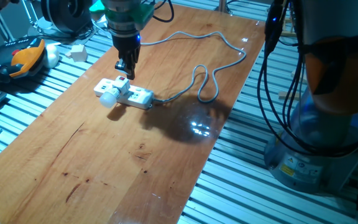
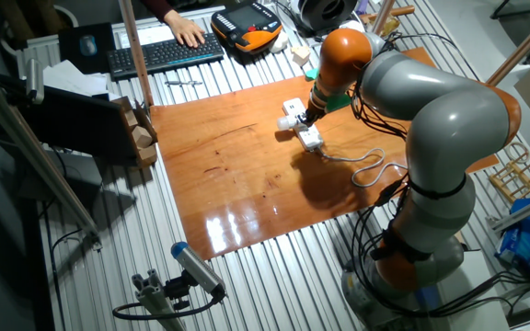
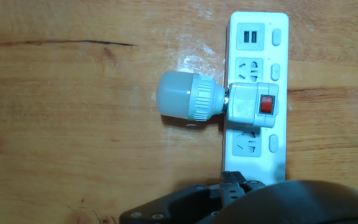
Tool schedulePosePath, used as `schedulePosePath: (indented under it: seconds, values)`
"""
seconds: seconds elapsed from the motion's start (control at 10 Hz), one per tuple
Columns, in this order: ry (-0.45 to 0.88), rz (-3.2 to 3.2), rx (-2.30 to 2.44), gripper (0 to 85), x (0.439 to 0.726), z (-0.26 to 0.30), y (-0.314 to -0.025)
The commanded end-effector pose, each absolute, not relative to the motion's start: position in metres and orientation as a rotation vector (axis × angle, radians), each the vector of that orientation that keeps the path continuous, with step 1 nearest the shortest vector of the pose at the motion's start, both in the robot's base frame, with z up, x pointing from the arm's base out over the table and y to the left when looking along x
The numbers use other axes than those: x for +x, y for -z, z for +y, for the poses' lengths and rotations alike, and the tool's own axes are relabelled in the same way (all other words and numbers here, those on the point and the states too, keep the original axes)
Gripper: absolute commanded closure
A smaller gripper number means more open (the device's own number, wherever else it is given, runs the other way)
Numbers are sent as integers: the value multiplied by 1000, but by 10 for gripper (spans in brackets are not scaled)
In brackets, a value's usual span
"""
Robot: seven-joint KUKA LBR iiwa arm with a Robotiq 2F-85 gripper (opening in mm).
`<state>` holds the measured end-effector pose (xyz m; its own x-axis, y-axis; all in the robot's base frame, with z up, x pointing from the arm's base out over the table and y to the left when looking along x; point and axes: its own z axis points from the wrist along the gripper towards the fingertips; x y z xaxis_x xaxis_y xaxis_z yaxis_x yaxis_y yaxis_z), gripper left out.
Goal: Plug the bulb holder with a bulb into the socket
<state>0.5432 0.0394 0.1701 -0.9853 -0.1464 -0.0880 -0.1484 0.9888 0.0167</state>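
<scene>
The bulb holder [image 3: 253, 104], white with a red switch, sits on the middle outlet of the socket [image 3: 258, 30], a long white power strip. Its frosted bulb [image 3: 178, 95] sticks out sideways over the wood. In one fixed view my gripper [image 1: 127, 70] hangs just above the holder [image 1: 123, 86] and the strip [image 1: 139, 96], apart from both, fingers closed and empty. In the other fixed view the gripper [image 2: 307, 112] is over the holder [image 2: 292, 119]. The hand view shows only the gripper's dark tips [image 3: 236, 182] at the bottom edge.
The strip's grey cord [image 1: 211, 79] loops across the wooden board toward the far right. A plain white cube block [image 1: 78, 51] and an orange pendant [image 1: 27, 57] lie off the board at the back left. A person's hand [image 2: 190, 35] rests on a keyboard [image 2: 159, 55].
</scene>
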Motion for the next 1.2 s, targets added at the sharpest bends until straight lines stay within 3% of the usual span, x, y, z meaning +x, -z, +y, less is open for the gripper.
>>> schedulePosePath:
  seconds: [0.0, 1.1]
  values:
    - [-37, 3046, -226, 850, 543, 39, -170]
    - [-40, 3062, -216, 850, 543, 39, -170]
